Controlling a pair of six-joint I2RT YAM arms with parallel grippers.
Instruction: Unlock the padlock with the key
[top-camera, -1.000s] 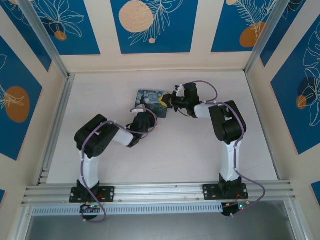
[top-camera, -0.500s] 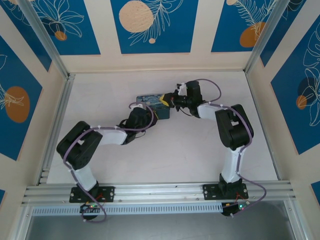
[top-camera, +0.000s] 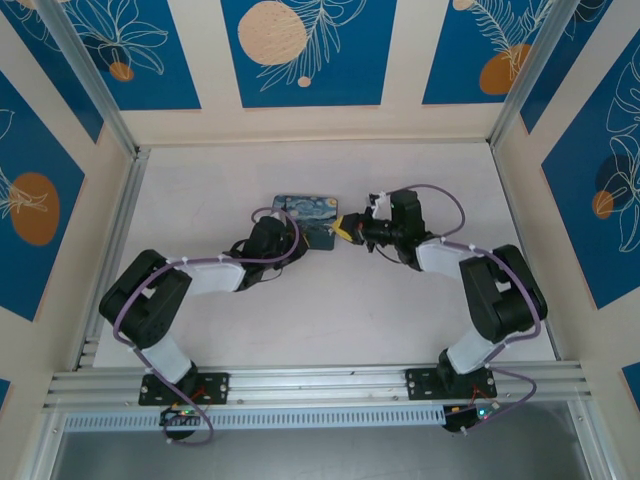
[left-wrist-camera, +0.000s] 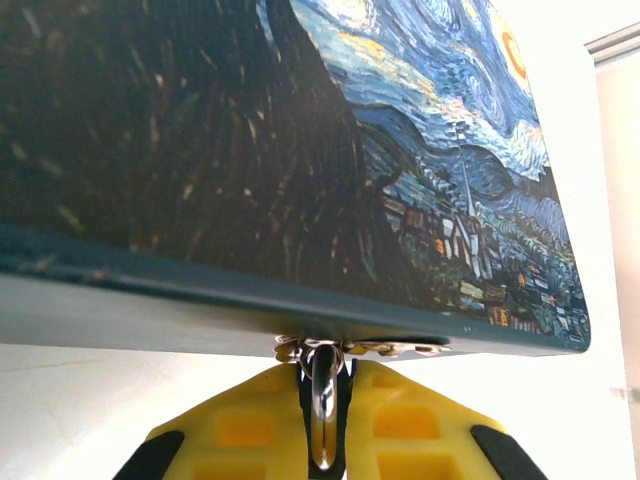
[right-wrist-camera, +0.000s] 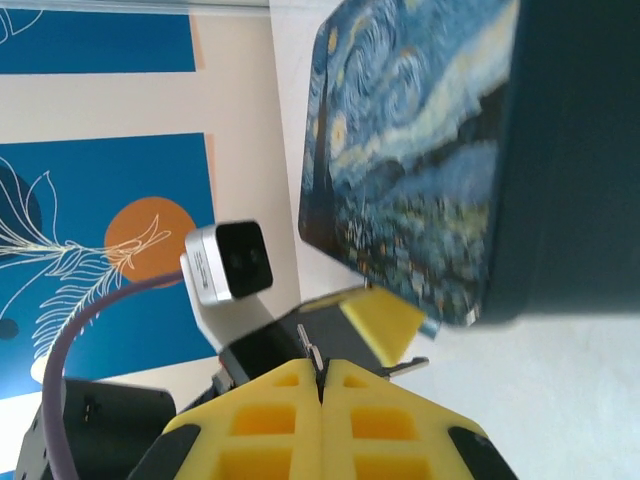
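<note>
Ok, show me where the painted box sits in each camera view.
Top external: box near the middle of the table.
Left wrist: box across the top and middle.
Right wrist: box at upper right.
Shared landmark: the white table under it.

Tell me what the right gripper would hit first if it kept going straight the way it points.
Probably the left gripper, whose yellow finger lies just ahead of the right gripper beside the box; depth is unclear.
</note>
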